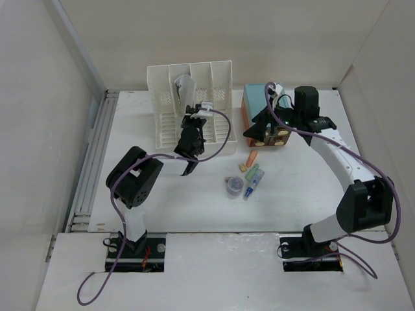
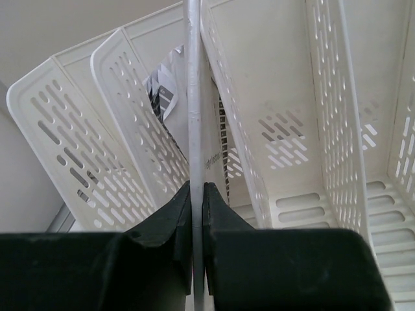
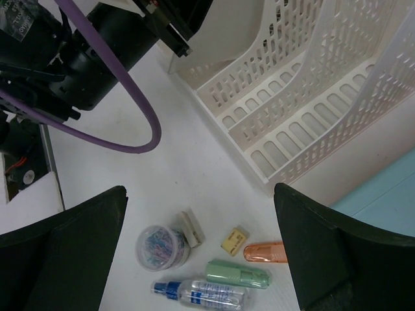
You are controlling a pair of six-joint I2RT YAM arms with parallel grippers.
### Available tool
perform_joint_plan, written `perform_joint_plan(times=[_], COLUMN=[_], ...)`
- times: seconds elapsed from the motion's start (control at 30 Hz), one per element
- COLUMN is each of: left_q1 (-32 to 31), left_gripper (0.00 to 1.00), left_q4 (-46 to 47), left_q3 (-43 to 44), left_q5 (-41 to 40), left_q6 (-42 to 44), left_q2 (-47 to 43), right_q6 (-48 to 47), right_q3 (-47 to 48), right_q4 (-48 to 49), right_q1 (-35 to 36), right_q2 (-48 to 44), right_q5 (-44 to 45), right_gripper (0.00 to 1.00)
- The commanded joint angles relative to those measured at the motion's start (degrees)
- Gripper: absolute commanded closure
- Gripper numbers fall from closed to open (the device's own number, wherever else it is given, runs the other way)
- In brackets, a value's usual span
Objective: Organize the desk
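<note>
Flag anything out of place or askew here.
Clip tub, highlighters and a bottle lie loose at mixed angles on the desk. Printed paper in a rack slot looks crumpled, and the left gripper grips it.

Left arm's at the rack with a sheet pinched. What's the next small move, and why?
Probably open the left gripper to release the sheet in the file rack. Its jaws are shut on the sheet's edge, and the sheet stands upright between two dividers.
</note>
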Motion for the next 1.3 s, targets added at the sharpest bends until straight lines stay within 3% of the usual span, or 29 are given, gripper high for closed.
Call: perform_joint_plan(times=[0.0, 0.3, 0.33, 0.37, 0.4, 0.47, 0.53, 0.7, 0.8, 0.9, 1.0, 1.03, 1.07, 1.13, 1.17, 1.27], left_q1=[-0.12, -0.12, -0.12, -0.12, -0.12, 0.49, 0.5, 4.44, 6.03, 7.52, 9.1, 9.63, 10.77, 11.56, 12.88, 17.01], left_gripper=[1.0, 0.99, 0.91, 0.7, 0.61, 0.51, 0.43, 0.39, 0.39, 0.39, 0.38, 0.37, 0.34, 0.36, 0.37, 0.54], left_q4=[42.28, 37.38, 33.97, 32.55, 29.14, 24.91, 18.07, -12.6, -28.05, -38.89, -62.76, -79.27, -88.49, -105.11, -111.54, -107.03], left_q3=[1.67, 1.67, 1.15, 1.15, 1.15, 1.15, 2.46, 10.17, 15.28, 23.97, 44.23, 52.04, 72.39, 95.51, 102.33, 85.73], left_q5=[0.18, -4.47, -5.52, -5.53, -6.23, -6.23, -6.23, -1.77, 1.66, 5.88, 13.17, 15.02, 18.52, 20.39, 21.44, 25.14], left_q6=[0.59, -2.21, -3.0, -3.88, -5.11, -6.69, -9.24, -23.71, -27.7, -32.27, -38.24, -39.91, -41.14, -41.95, -41.95, -47.11], left_q2=[2.3, -0.41, -2.07, -2.96, -4.62, -6.38, -8.49, -16.05, -17.37, -18.78, -15.9, -10.49, -6.17, 3.58, 7.54, -1.62], right_q6=[-1.66, -2.8, -2.8, -2.8, -2.8, -2.8, -2.8, -2.8, -2.8, -2.8, -2.8, -2.8, -2.8, -2.8, -2.8, -2.8], right_q3=[0.17, 0.7, 0.7, 0.7, 0.7, 0.7, 1.23, 1.23, 1.23, 1.23, 1.23, 1.23, 1.75, 1.76, 1.76, 2.28], right_q4=[-0.03, -1.61, -1.61, -1.61, -1.61, -1.61, -1.61, -2.14, -2.14, -2.14, -2.14, -2.14, -2.66, -2.67, -2.67, -3.2], right_q1=[-0.41, -0.41, -0.41, -0.41, -0.41, -0.41, -0.41, -0.94, -0.94, -0.94, -0.94, -0.94, -0.94, -0.94, -0.94, -0.94], right_q2=[0.61, 1.14, 1.14, 1.14, 1.14, 1.14, 1.14, 0.52, -0.09, -0.62, -1.14, -1.15, -1.15, -1.15, -1.15, -1.15], right_q5=[-2.62, -2.62, -2.62, -2.62, -2.62, -2.62, -3.15, -3.67, -4.2, -4.2, -4.2, -4.2, -4.2, -4.2, -4.2, -4.82], right_gripper=[0.0, 0.0, 0.0, 0.0, 0.0, 0.0, 0.0, 0.0, 0.0, 0.0, 0.0, 0.0, 0.0, 0.0, 0.0, 0.0])
